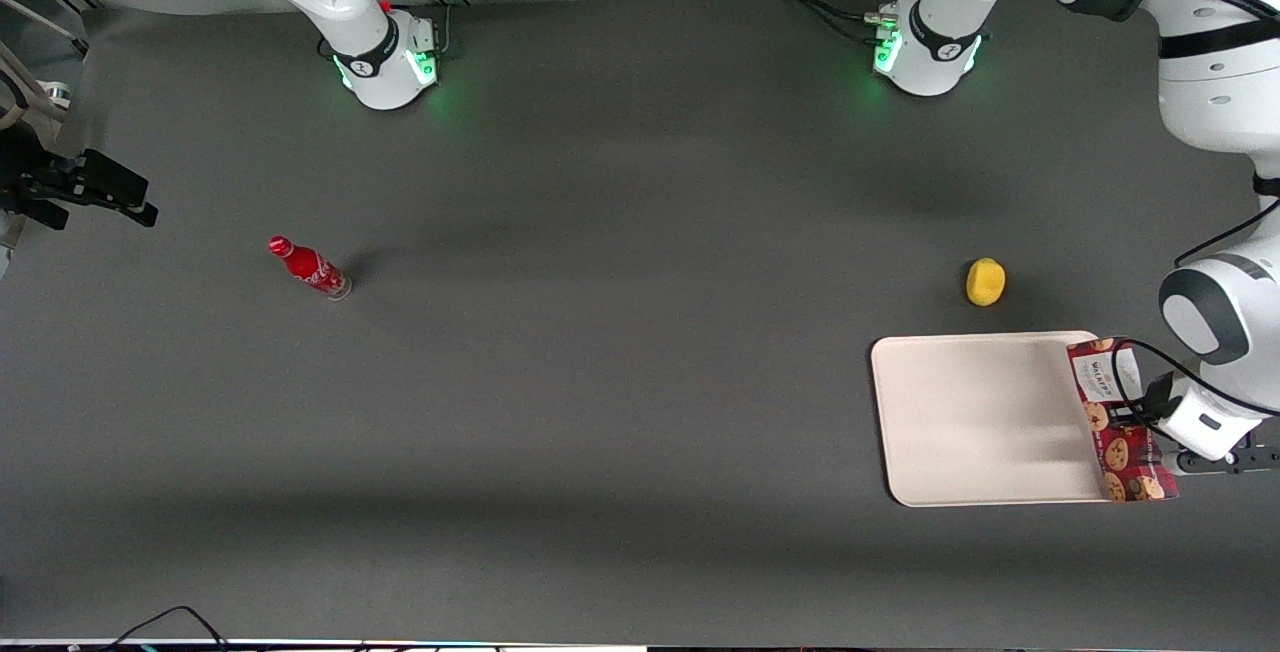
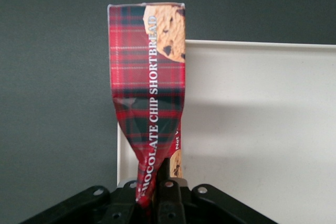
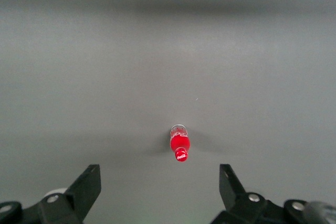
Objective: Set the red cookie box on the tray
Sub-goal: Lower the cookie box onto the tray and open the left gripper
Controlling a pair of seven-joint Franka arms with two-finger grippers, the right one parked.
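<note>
Tray: large cream tray [image 1: 975,417] with rounded corners and a low rim, flat on the dark grey table [image 1: 600,382] toward the working arm's end; its surface is bare.
Cookie box: red tartan cookie box [image 1: 1118,417] with cookie pictures, held on edge along the tray's outer short side, over the rim where tray meets table. Its white label end points away from the front camera. In the wrist view the box [image 2: 149,93] is twisted and pinched in where it is held, its lettering reading "Chocolate Chip Shortbread".
Gripper: left gripper [image 2: 157,192] is clamped tight around the middle of the box, fingers pressed close together around the squeezed carton. It sits at the tray's outer edge.
Yellow object: small rounded yellow object [image 1: 985,282] on the table, near the tray and farther from the front camera.
Bottle: small red bottle [image 1: 310,269] stands toward the parked arm's end, well apart from the tray.
</note>
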